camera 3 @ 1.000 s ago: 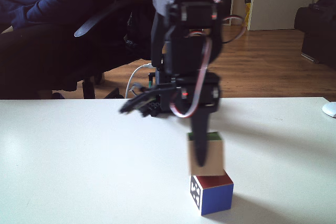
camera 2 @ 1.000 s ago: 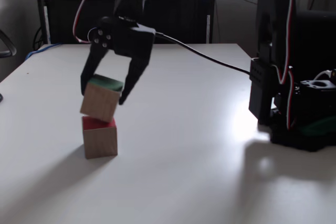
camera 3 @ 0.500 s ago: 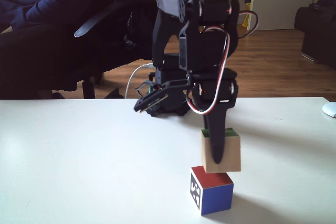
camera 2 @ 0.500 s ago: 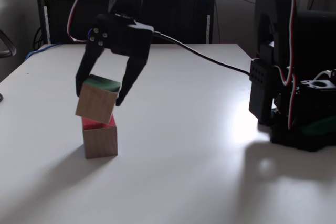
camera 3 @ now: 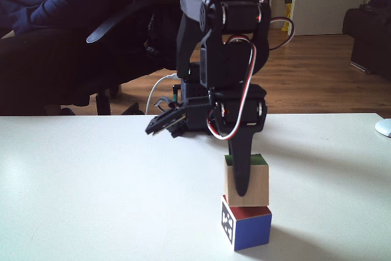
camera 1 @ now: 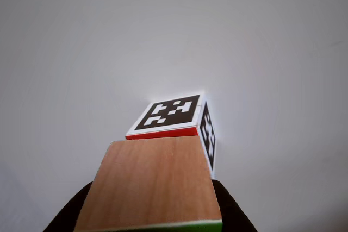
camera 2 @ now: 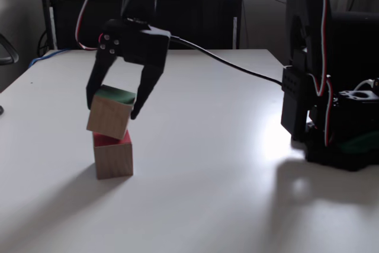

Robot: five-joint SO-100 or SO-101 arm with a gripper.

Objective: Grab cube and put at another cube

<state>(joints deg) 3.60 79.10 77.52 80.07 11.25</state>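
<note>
gripper [camera 2: 113,105] jaws clamped on the cube [camera 2: 109,113], green face up | cube tilted, low edge on another cube's [camera 2: 112,154] red top, stacking it | marker cube on tabletop [camera 2: 225,176] | not yet let go

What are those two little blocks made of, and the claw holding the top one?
The cube looks like bare, matte wood: fine grain shows on its light-brown face, with a painted-looking green face on top. The marker cube seems wooden too, its sides covered with printed black-and-white patterns and coloured red and blue panels, possibly stickers. The gripper looks like matte black plastic, probably 3D-printed.
</note>
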